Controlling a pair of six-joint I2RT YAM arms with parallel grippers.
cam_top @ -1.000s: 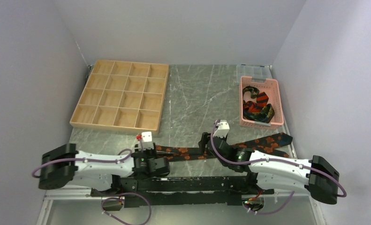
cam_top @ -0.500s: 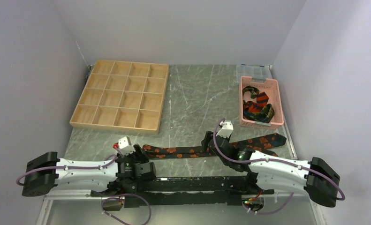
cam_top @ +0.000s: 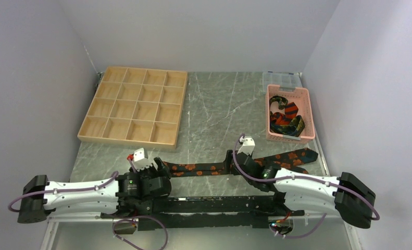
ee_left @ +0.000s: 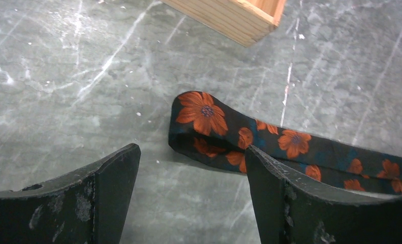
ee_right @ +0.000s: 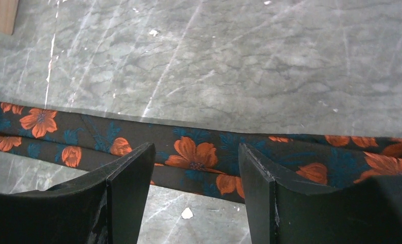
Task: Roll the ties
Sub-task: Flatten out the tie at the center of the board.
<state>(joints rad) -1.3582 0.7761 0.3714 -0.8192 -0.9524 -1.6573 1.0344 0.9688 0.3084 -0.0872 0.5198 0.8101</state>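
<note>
Looking at one floral tie (cam_top: 203, 169) stretched flat along the near side of the counter (cam_top: 219, 109), folded in half with the fold to the left and both ends to the right. Got more ties (cam_top: 286, 117) bundled in the pink basket (cam_top: 289, 137) at the far right, well apart.

Found the left end effector (ee_left: 191, 150) spread wide open just behind that fold, gripping nothing. Same deal with the right end effector (ee_right: 194, 147): parted over the middle of the strip, holding nothing. Hard to tell from the wrist view whether touching the fabric or just above it.

Judging this as the very start of the roll. To do it well:
- Come down with the left fingers either side of the folded end.
- Pinch the whole fold, not just the top layer, then turn it over toward the right in small tucks.
- Use the right one to pin the strip flat against sideways drag.
- Keep the edges lined up, otherwise expect a cone instead of a neat coil.
- Mind the wooden tray (cam_top: 128, 140) corner nearby.
</note>
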